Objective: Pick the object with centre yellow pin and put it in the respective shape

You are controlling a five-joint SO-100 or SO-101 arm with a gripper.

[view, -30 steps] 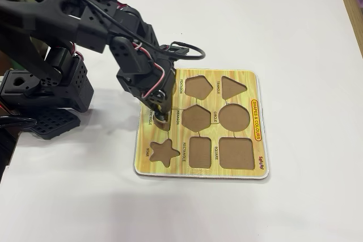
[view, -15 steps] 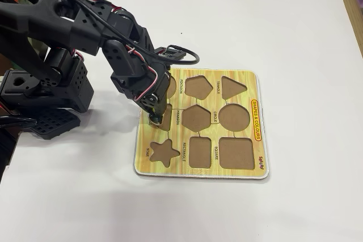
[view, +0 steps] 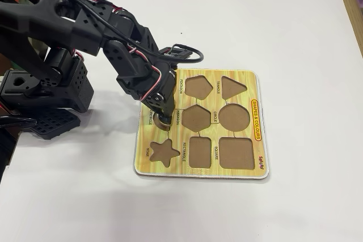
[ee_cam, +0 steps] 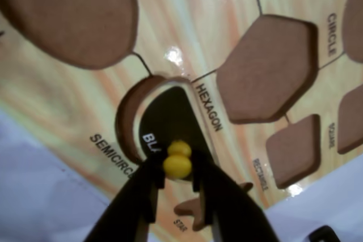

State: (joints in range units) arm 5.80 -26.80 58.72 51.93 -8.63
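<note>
The gripper (ee_cam: 177, 175) pinches the yellow knob (ee_cam: 177, 165) of the semicircle piece (ee_cam: 170, 118). The piece sits tilted in the semicircle recess (ee_cam: 129, 111) of the puzzle board (view: 249, 77), just left of the hexagon recess (ee_cam: 266, 66) in the wrist view.

One puzzle board (view: 249, 97) — eight other recesses empty — one semicircle piece (ee_cam: 164, 126).

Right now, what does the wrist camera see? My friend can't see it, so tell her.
Two black fingers pinch the yellow knob of a dark semicircle piece, sitting partly in the SEMICIRCLE recess of a yellow puzzle board. An empty hexagon recess lies to its right.
</note>
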